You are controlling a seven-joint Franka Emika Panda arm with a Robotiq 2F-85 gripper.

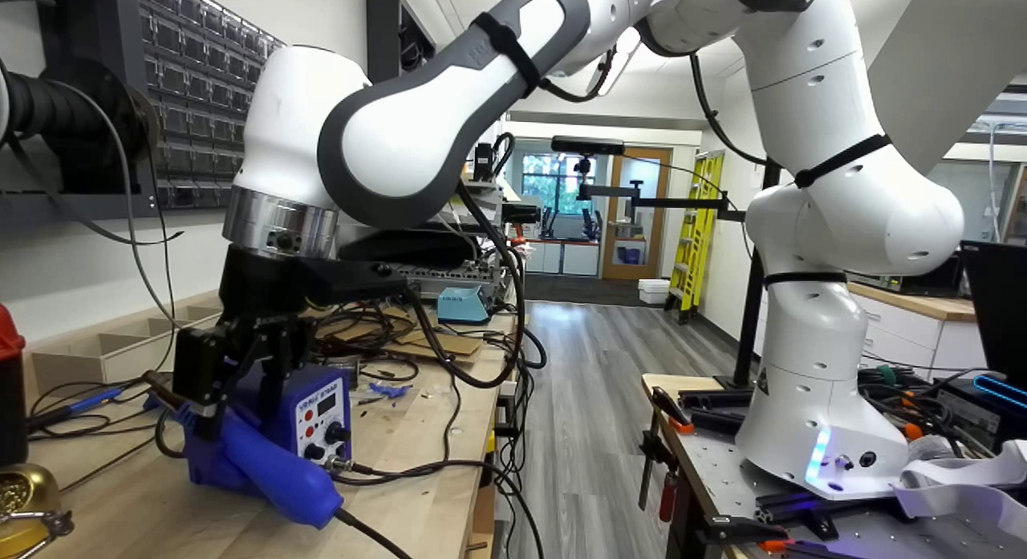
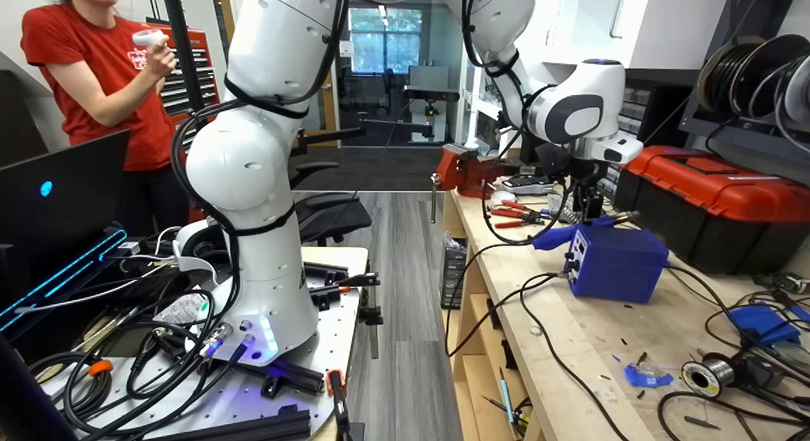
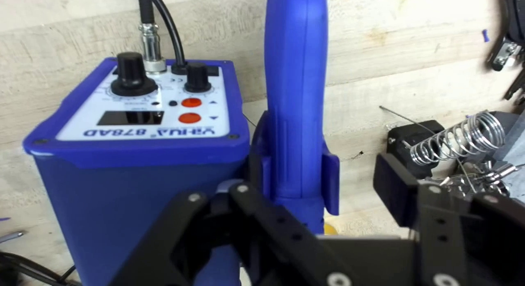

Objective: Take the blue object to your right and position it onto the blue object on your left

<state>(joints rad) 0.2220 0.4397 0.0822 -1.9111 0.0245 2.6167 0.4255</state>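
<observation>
The blue handle tool point(image 3: 296, 93) lies along the side of the blue box unit, between the arms of a blue cradle point(image 3: 331, 183). In the exterior views the tool point(image 1: 281, 475) point(image 2: 554, 237) is tilted, with its metal nozzle point(image 1: 164, 390) at the upper end and a black cord at the lower end. The blue box unit point(image 3: 135, 187) stands upright on the bench and also shows in both exterior views point(image 1: 281, 398) point(image 2: 620, 264). Its pale panel has dark knobs. My gripper point(image 3: 326, 175) is open, its fingers on either side of the tool, the left one nearer.
A black hose runs from the box panel across the wooden bench point(image 1: 417, 431). A red-lidded toolbox point(image 2: 715, 188) stands behind the box. A coil-spring holder point(image 3: 457, 140) is beside the tool. A brass sponge pot point(image 1: 24, 495), a red vise point(image 2: 468, 172) and loose cables are around.
</observation>
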